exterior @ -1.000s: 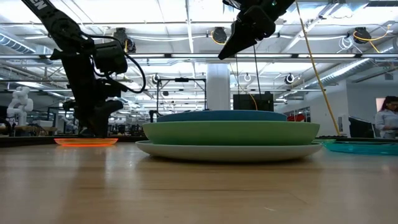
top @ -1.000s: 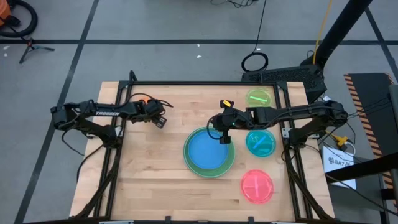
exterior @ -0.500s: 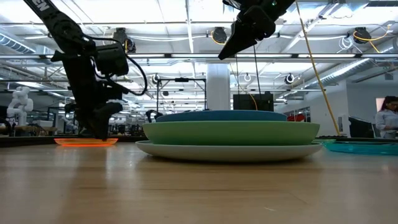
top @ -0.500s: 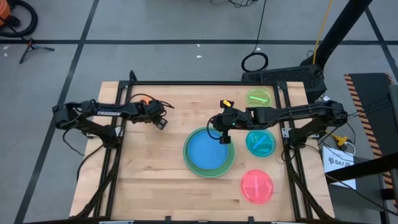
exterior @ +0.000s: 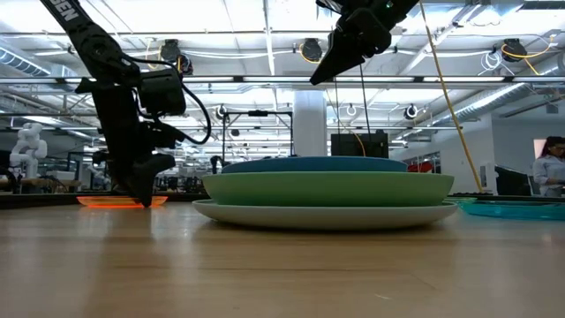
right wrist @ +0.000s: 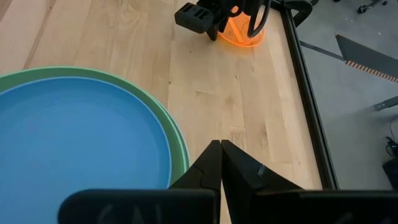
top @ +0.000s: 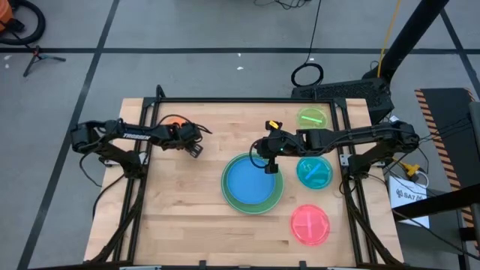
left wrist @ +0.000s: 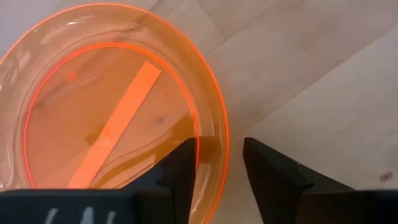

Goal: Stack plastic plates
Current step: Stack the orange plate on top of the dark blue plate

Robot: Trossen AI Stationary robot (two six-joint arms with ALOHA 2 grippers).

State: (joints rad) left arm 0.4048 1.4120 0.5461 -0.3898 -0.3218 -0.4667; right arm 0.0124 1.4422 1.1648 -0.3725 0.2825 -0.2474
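A blue plate (top: 250, 183) tops a stack on a green plate (top: 279, 196); the low view shows a pale plate (exterior: 265, 215) under them. The small orange plate (left wrist: 93, 106) lies flat near the table's far left. My left gripper (left wrist: 219, 142) is open and low at this plate's rim (left wrist: 214, 134), one finger over the inside and one outside. My right gripper (right wrist: 221, 144) is shut and hangs high above the stack's far rim, as the low view shows (exterior: 318, 76). Lime (top: 313, 117), teal (top: 313, 172) and pink (top: 310, 224) plates lie flat on the right. My left gripper comes from above, pointing down, and straddles the orange plate's rim (left wrist: 211, 155), one finger (left wrist: 180, 171) inside and one (left wrist: 270, 177) outside. The plate lies flat on the table. I cannot tell whether either finger touches it.
A black frame rail (right wrist: 308, 106) runs along the table's edge. Bare wood (top: 184, 202) lies between the orange plate and the stack and along the near left. A person (exterior: 549, 168) stands in the room far behind the table.
My left gripper has shifted a little toward the table's right and sunk lower toward the table at the orange plate's rim. The right arm and all plates have kept still.
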